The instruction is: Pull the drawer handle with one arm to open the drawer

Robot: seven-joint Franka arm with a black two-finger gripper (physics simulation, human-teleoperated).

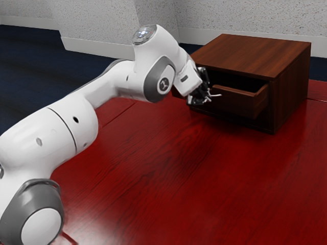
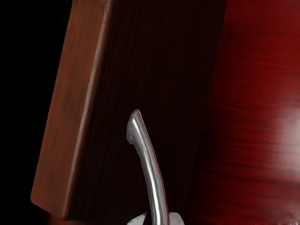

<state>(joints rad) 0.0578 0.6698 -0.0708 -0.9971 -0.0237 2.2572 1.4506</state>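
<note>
From the exterior view's left the arm (image 1: 102,97) reaches across the red table (image 1: 179,178), and the gripper (image 1: 205,93) is right at the drawer front, jaws narrow and clamped on the silver handle (image 1: 216,95) from both sides. In the wrist view the handle (image 2: 147,164) runs straight out from under the hand, along the drawer's face. Just right of the grip sits the drawer (image 1: 245,99), partly out of the cabinet (image 1: 265,56), so I'd say the pull must go straight back toward the exterior view's left, along the slide.
</note>
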